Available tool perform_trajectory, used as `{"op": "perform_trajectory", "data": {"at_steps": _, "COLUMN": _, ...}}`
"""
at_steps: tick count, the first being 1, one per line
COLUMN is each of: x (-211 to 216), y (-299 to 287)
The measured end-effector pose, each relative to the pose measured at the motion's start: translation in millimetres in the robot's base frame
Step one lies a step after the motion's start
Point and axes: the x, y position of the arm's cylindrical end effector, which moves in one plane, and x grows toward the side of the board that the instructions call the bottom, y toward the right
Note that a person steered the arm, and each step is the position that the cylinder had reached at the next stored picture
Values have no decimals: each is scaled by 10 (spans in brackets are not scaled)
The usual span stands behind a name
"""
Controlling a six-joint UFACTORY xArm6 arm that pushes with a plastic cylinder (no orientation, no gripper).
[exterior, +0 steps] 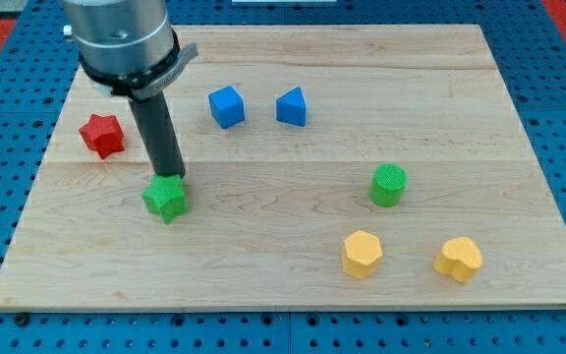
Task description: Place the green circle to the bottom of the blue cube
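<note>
The green circle (388, 185) is a short upright cylinder with a ribbed top face. It stands alone at the right of the centre of the wooden board (293, 265), well apart from the blue cube (226, 106), which sits in the upper middle of the frame. The cube is above and far to the left of the circle. Just to the right of the cube stands a blue triangular block (292, 106).

My tip (171, 180) is at the left of the frame, touching the top edge of a green star block (166, 199); its very end is partly hidden behind this star. The rod is a plain bar with nothing that spreads or presses together, and it holds nothing. The grey housing above the rod is cut off by the upper edge of the frame.

A red star block (102, 135) lies at the upper left. Two yellow blocks sit at the lower right: one six-sided (362, 254) and one like a heart (458, 259), though its shape is hard to make out.
</note>
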Motion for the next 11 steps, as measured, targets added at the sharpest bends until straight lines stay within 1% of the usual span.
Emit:
{"op": "perform_trajectory", "data": {"at_steps": 1, "x": 291, "y": 89}}
{"op": "perform_trajectory", "data": {"at_steps": 2, "x": 692, "y": 358}}
{"op": "perform_trajectory", "data": {"at_steps": 3, "x": 604, "y": 485}}
{"op": "perform_trajectory", "data": {"at_steps": 4, "x": 287, "y": 1253}}
{"op": "perform_trajectory", "data": {"at_steps": 5, "x": 416, "y": 1883}}
{"op": "perform_trajectory", "data": {"at_steps": 6, "x": 661, "y": 2587}}
{"op": "perform_trajectory", "data": {"at_steps": 7, "x": 326, "y": 3097}}
{"op": "perform_trajectory", "data": {"at_steps": 8, "x": -6, "y": 2938}}
{"op": "perform_trajectory", "data": {"at_steps": 9, "x": -141, "y": 1873}}
{"op": "perform_trajectory", "data": {"at_steps": 10, "x": -90, "y": 1435}}
{"op": "perform_trajectory", "data": {"at_steps": 11, "x": -330, "y": 2139}}
